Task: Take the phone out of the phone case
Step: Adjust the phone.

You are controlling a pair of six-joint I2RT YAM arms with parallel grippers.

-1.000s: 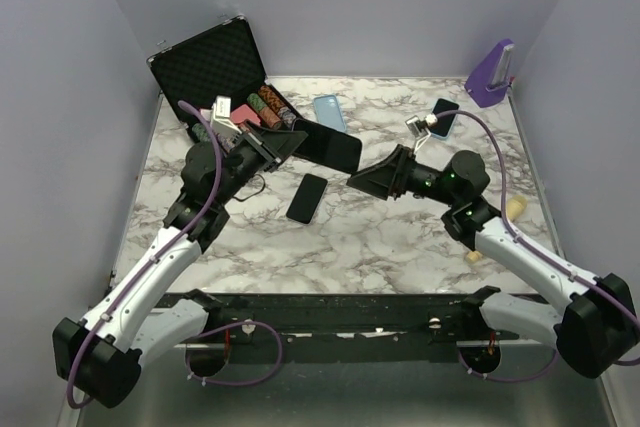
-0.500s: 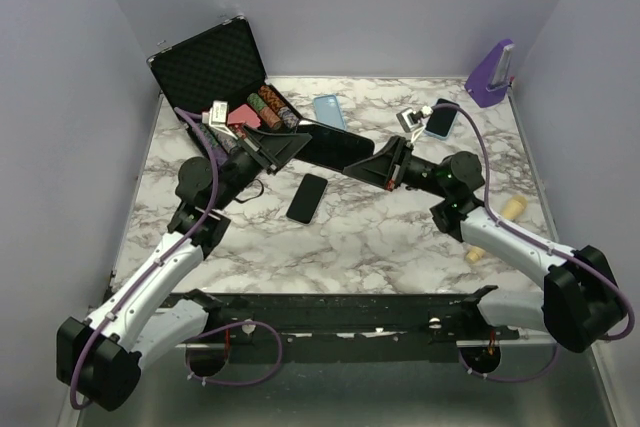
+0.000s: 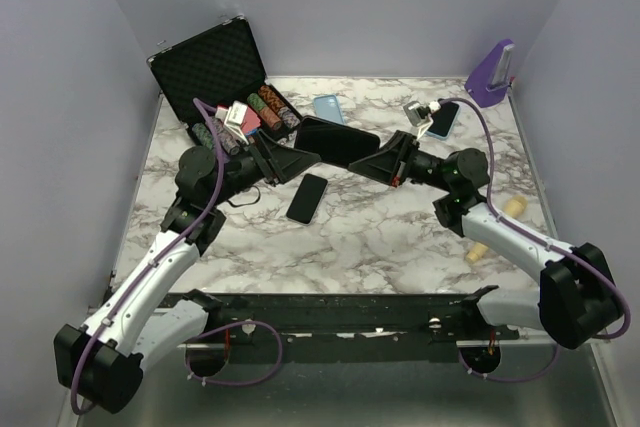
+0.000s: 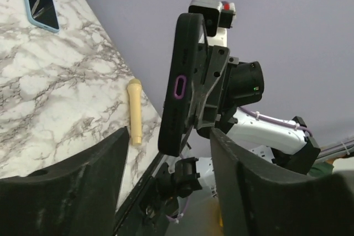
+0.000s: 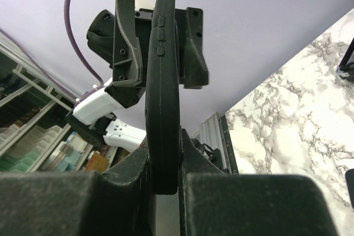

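Observation:
The black phone case [image 3: 337, 137] hangs in the air above the middle of the table, between my two grippers. Whether a phone sits inside it I cannot tell. My right gripper [image 3: 378, 162] is shut on its right end; the right wrist view shows the case [image 5: 161, 81] edge-on, pinched between both fingers [image 5: 127, 192]. My left gripper [image 3: 292, 160] is open at the other end. In the left wrist view the case [image 4: 180, 81] stands edge-on with its lower end between the spread fingers [image 4: 88, 181], touching neither. A bare black phone [image 3: 307, 197] lies flat on the marble.
An open black foam-lined box [image 3: 212, 67] with poker chips [image 3: 268, 107] stands at the back left. A light blue case [image 3: 328, 107] and a blue-cased phone [image 3: 443, 117] lie at the back. A purple stand [image 3: 492, 72] is back right. Cream cylinders [image 3: 513, 209] lie at the right.
The right gripper moved in and shut on the case's right end. The left gripper, which had been holding the case, has let go and opened. The case shifted slightly toward the back.

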